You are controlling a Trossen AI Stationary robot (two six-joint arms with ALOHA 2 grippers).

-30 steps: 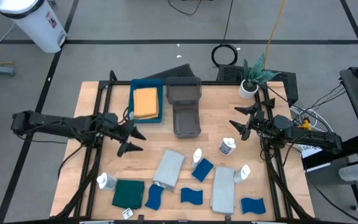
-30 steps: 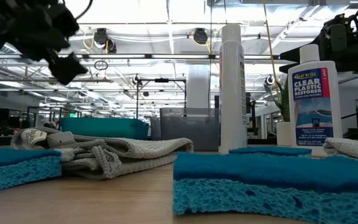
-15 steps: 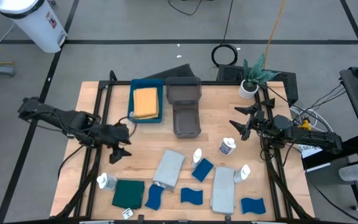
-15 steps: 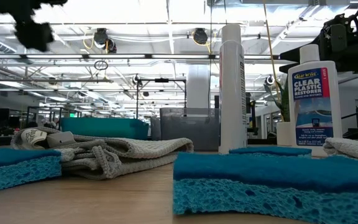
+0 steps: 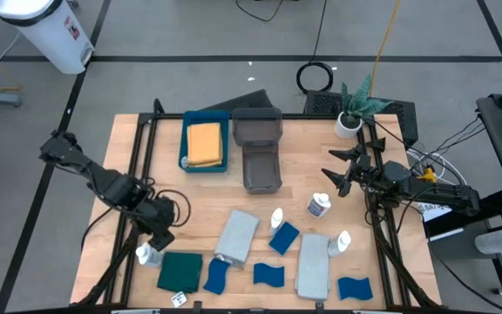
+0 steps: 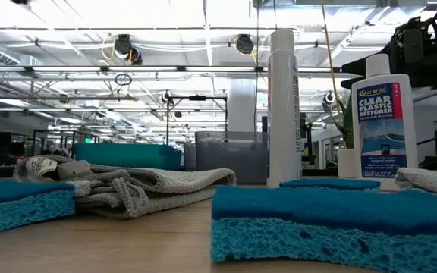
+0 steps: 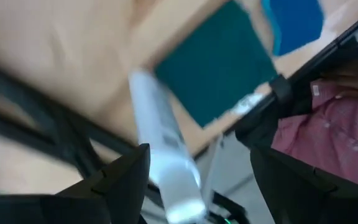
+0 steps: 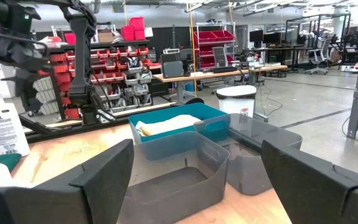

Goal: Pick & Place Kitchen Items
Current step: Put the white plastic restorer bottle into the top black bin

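Hovering over the table's left front corner, the left gripper (image 5: 152, 240) is held with fingers spread just above a small white bottle (image 5: 145, 254), apparently so that the bottle can be straddled and picked up (no contact can be confirmed). Just beside the bottle a dark green cloth (image 5: 179, 271) is laid flat. Further back, an orange cloth (image 5: 204, 142) is already lodged in the blue tray (image 5: 184, 139), presumably as a placed item. Grey cloths, sponges and more bottles are scattered ahead. At the right edge, the right gripper (image 5: 335, 175) is kept waiting, fingers spread, empty
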